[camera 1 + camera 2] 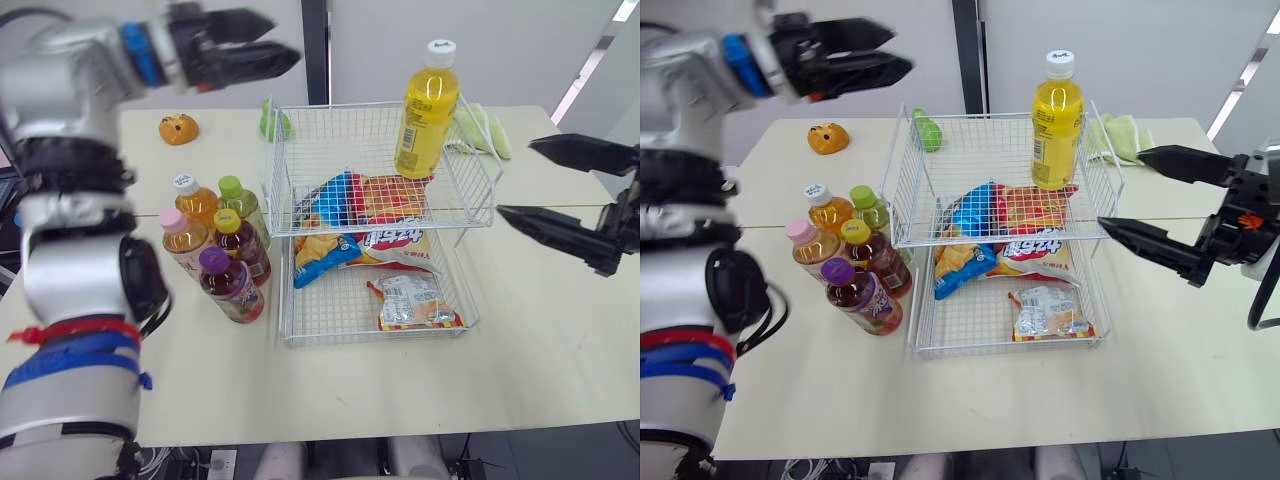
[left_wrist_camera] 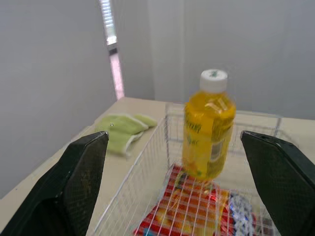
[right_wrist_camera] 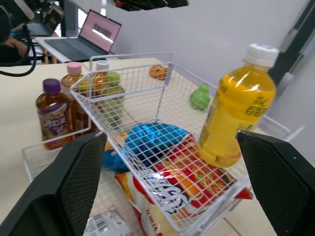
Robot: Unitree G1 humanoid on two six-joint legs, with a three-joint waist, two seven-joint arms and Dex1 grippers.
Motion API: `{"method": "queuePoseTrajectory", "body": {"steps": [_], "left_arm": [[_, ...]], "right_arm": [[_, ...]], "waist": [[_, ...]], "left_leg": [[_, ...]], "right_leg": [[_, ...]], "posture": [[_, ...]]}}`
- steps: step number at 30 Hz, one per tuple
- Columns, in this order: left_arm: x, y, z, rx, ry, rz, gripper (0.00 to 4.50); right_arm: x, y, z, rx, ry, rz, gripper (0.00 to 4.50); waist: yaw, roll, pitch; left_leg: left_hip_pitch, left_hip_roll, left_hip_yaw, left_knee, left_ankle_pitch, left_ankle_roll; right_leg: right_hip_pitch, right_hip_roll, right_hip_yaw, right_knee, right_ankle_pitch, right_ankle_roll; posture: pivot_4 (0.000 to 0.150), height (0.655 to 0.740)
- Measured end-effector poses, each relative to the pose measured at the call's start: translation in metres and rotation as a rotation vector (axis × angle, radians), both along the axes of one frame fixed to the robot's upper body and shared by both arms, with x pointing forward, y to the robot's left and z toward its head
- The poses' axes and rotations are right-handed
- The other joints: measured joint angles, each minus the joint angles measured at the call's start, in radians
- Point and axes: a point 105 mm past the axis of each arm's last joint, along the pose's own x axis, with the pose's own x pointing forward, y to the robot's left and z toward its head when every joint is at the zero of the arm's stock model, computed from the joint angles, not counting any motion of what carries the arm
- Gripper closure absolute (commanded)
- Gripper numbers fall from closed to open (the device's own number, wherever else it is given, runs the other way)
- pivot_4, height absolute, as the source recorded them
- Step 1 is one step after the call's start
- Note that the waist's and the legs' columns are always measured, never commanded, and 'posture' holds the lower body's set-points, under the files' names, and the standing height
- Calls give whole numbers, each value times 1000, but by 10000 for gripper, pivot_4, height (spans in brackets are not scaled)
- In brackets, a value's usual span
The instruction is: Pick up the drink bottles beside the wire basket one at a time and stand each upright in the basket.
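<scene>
A tall yellow plastic bottle with a white cap (image 1: 427,110) is standing upright in the far right corner of the white wire basket (image 1: 340,130), on its upper tier. Five smaller plastic bottles (image 1: 240,250), variously capped, are standing clustered on the counter (image 1: 540,340) just beside its left side.

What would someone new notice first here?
A yellow bottle stands upright in the far right corner of the wire basket's upper tier, with bright snack bags lying in the basket. Five capped bottles cluster on the table to its left. The left gripper and right gripper hang open, clear of everything.
</scene>
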Motion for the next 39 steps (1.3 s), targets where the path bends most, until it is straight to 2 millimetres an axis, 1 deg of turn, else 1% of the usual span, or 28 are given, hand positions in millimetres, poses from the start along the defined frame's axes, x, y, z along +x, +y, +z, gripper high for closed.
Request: {"method": "queuePoseTrajectory", "body": {"steps": [2, 3, 6, 8, 10, 11, 12, 13, 14, 17, 20, 23, 27, 29, 32, 35, 39], "left_arm": [[-11, 13, -4, 4, -2, 56, 444], [-21, 22, -5, 15, -22, 93, 444], [-35, 39, -10, 8, -26, 172, 444], [-44, 61, -20, 22, -12, 260, 444], [-52, 93, -44, 27, 50, 371, 444], [-56, 111, -61, 31, 101, 431, 444], [-58, 121, -76, 27, 146, 464, 444], [-62, 131, -91, 28, 188, 495, 444], [-64, 136, -101, 29, 217, 512, 444], [-74, 149, -121, 29, 247, 567, 444], [-79, 146, -135, -1, 287, 560, 444], [-79, 138, -136, -15, 277, 551, 444], [-72, 108, -140, -74, 258, 533, 444], [-70, 99, -143, -99, 251, 545, 444], [-68, 93, -141, -118, 217, 590, 444], [-64, 91, -141, -142, 203, 633, 444], [-59, 86, -148, -130, 214, 665, 444]], "right_arm": [[2, 3, 1, 0, 0, 24, 0], [3, 6, 2, -5, -3, 45, 0], [6, 8, 0, -11, 11, 74, 0], [10, 11, -1, -25, 18, 91, 0], [13, 14, -4, -35, 31, 111, 0], [14, 16, -6, -40, 44, 128, 0], [15, 16, -7, -46, 50, 134, 0], [15, 18, -8, -52, 58, 149, 0], [15, 19, -9, -58, 62, 160, 0], [16, 26, -7, -70, 63, 203, 0], [15, 32, -6, -79, 68, 242, 0], [16, 32, -9, -85, 81, 255, 0], [16, 37, -12, -83, 98, 288, 0], [16, 37, -13, -87, 99, 293, 0], [15, 36, -14, -90, 103, 298, 0], [14, 36, -14, -92, 107, 310, 0], [15, 36, -13, -90, 106, 311, 0]], "waist": [[4, 0, 0], [5, 0, 0], [18, 0, 0], [21, 1, 0], [17, 2, -1], [13, 3, -1], [13, 3, -1], [16, 3, -1], [19, 3, -1], [29, 3, -1], [43, 2, -1], [48, 2, -1], [48, 2, -1], [49, 2, -1], [45, 2, -1], [42, 2, -1], [42, 2, -1]], "left_leg": [[0, 0, 0, 1, 0, 0], [1, -1, 1, 1, 0, 0], [2, -1, 0, 1, 0, 0], [4, 0, 1, 0, 0, 0], [5, 1, 3, -1, 0, 0], [5, 1, 3, -1, 0, 0], [5, 2, 2, -1, 0, 0], [5, 2, 2, -1, 0, 0], [5, 2, 2, -1, 0, 0], [5, 2, 3, -1, 0, 1], [4, 2, 1, 0, 0, 0], [5, 2, 1, 0, 0, 0], [5, 2, 2, -1, 0, 0], [4, 2, 2, -1, 0, 0], [5, 2, 3, -1, 0, 0], [5, 2, 3, -1, 0, 0], [5, 1, 3, -1, 0, 0]], "right_leg": [[0, 0, 0, -1, 0, 0], [2, -1, 0, -1, 0, 0], [3, -1, -1, -1, 0, 0], [3, -1, 0, -1, 1, -1], [3, -1, 1, 0, 1, -1], [3, -1, 1, 0, 2, -2], [3, -1, 1, 0, 2, -2], [3, -1, 0, -1, 2, -3], [3, -1, 0, -1, 2, -3], [3, -4, 1, -2, 3, -3], [3, -4, -1, -2, 4, -3], [3, -4, 0, -2, 4, -3], [3, -4, 0, -2, 5, -3], [3, -4, 0, -2, 5, -3], [3, -4, 1, -2, 5, -3], [3, -3, 0, -2, 5, -3], [3, -2, 0, -2, 5, -3]], "posture": [[1500, 7400], [1500, 7400], [1500, 7400], [1500, 7400], [1500, 7400], [1500, 7400], [1500, 7400], [1500, 7400], [1500, 7400], [1500, 7400], [1500, 7400], [1500, 7400], [1500, 7400], [1500, 7400], [1500, 7400], [1500, 7400], [1500, 7400]]}}
